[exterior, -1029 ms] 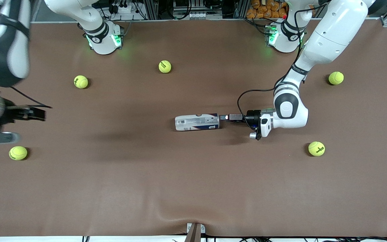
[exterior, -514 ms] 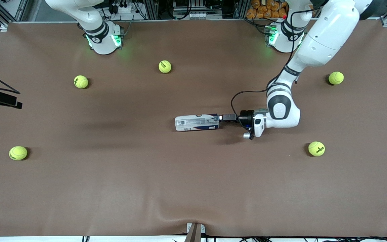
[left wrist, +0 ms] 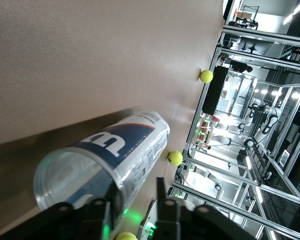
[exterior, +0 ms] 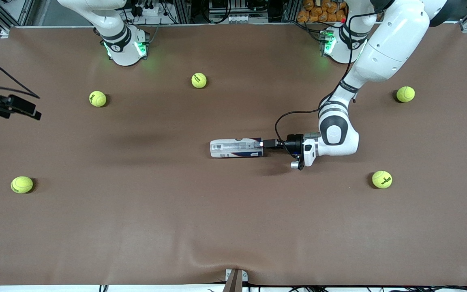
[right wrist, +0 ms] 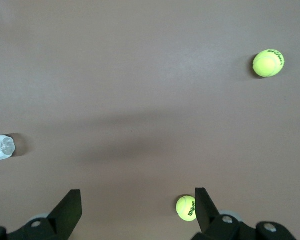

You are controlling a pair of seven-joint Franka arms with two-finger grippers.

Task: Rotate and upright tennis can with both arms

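The tennis can (exterior: 236,148) lies on its side near the middle of the counter (exterior: 233,227), its long axis running toward the left arm's end. The left gripper (exterior: 261,143) is level with the counter at the can's end. In the left wrist view its jaws stand narrowed about the can's rim (left wrist: 77,187), one finger (left wrist: 162,197) outside the clear wall and the other dark beside the open mouth; whether they have yet bitten down on the rim cannot be told.

The right gripper (exterior: 24,108) hangs over the counter's edge at the right arm's end, well apart from the can, with its jaws spread wide and nothing between them, as the right wrist view confirms. That arm is moving.

Judgement: the step in hand is securing the can's end before turning it. The rim is thin and the tube is light, so it should be pinched squarely and without crushing, and tested before any lift. The right arm will likely need to come in and steady the body. Five tennis balls (exterior: 198,80) lie scattered, none near the jaws.
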